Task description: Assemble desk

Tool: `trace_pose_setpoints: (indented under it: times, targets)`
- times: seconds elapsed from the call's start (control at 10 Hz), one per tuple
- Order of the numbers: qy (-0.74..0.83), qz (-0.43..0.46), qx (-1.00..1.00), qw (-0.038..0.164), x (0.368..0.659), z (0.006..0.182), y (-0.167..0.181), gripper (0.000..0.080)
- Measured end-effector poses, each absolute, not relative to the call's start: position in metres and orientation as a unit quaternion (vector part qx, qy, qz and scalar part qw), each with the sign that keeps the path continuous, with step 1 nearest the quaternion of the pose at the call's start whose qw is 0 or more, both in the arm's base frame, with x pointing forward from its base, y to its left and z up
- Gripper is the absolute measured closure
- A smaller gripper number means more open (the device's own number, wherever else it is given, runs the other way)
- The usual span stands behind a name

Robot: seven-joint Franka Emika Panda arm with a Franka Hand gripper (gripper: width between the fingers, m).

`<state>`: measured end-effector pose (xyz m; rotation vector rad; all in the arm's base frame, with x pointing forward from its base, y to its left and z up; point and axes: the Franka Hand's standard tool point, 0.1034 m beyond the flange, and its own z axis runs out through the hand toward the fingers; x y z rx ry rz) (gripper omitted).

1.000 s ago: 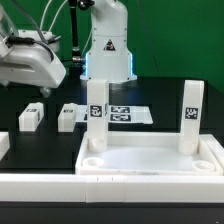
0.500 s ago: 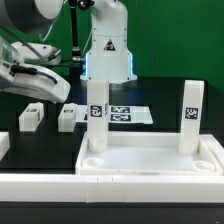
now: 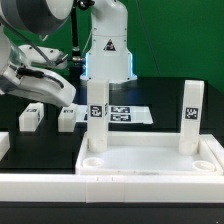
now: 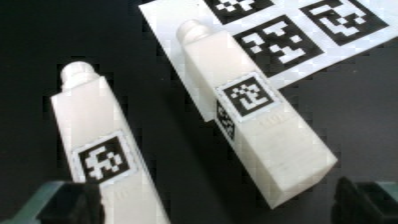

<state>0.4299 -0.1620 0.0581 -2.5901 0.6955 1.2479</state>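
One white plastic tabletop (image 3: 150, 160), rectangular with a raised rim, lies on the black table (image 3: 40, 146). There are four white square-post legs (image 3: 190, 118) with black-and-white tags. Two stand upright in the tabletop's far corner sockets, and two lie flat beyond its far rim. The hand (image 4: 217, 198) hangs over those two, fingers apart, gripping nothing.

Plain white on the tabletop panel (image 3: 150, 160). White as well on the two standing legs (image 3: 96, 122) (image 3: 191, 120), each with a black-and-white square tag. Same white and same blocky black tags on the two lying legs (image 4: 89, 125) (image 4: 258, 120). White with bold black tags on the marker board (image 4: 285, 30). Black on the table (image 3: 160, 95), green on the backdrop (image 3: 170, 40), white and grey on the arm (image 3: 35, 45)
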Motion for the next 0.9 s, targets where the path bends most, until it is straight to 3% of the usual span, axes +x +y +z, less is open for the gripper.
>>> trace_pose_setpoints:
  times: [0.9]
  targets:
    - [0.226,0.427,-0.872,0.083,0.424,0.033,-0.129,0.0151]
